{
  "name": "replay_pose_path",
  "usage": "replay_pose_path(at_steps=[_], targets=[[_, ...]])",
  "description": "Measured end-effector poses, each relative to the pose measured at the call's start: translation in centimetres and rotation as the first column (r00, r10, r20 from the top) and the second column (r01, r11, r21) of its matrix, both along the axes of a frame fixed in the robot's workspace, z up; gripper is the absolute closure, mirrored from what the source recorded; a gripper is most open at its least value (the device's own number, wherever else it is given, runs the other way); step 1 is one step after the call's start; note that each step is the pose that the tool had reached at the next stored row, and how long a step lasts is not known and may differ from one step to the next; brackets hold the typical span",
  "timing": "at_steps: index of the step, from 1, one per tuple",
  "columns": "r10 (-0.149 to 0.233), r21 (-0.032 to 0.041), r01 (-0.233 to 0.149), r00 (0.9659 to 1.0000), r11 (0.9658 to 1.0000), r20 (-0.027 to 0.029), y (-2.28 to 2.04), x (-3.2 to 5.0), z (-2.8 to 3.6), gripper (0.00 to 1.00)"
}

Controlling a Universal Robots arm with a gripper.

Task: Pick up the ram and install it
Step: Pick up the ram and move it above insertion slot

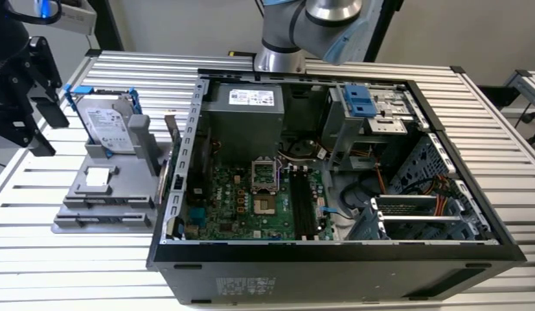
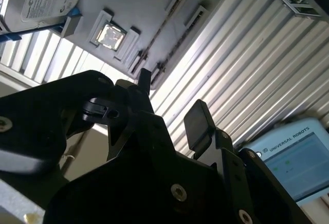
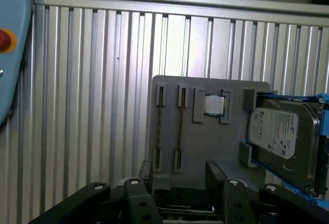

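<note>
The ram point(image 1: 167, 155) looks like thin dark sticks standing on edge in the two long narrow slots at the grey holder's near end; I see it edge-on and small. My gripper point(image 1: 45, 120) hangs high over the table at the exterior view's left, well away from the ram. In both wrist views the gripper point(image 3: 179, 168) point(image 2: 172, 95) is open, with nothing between its black fingers point(image 3: 145, 171). Below it lies the grey holder point(image 3: 205, 147) with two long narrow slots point(image 3: 169, 126). On the motherboard, long black memory slots point(image 1: 304, 201) lie beside the processor socket point(image 1: 265, 207).
A silver hard drive point(image 1: 107, 126) in a blue bracket leans at the holder's far end, with a small square chip point(image 1: 96, 176) in front of it. The arm's base point(image 1: 289, 32) stands behind the case. A blue teach pendant point(image 2: 295, 162) lies on the slatted table point(image 1: 68, 259).
</note>
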State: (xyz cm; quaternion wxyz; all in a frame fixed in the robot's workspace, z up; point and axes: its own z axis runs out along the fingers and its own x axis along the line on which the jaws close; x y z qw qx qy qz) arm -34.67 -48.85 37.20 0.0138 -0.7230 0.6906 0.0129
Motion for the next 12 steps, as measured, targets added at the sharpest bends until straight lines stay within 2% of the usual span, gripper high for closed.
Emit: replay_pose_path(at_steps=[12], targets=[[0.0,0.0001,0.0,1.0,1.0,0.0002,0.0,0.0,-1.11,0.0]])
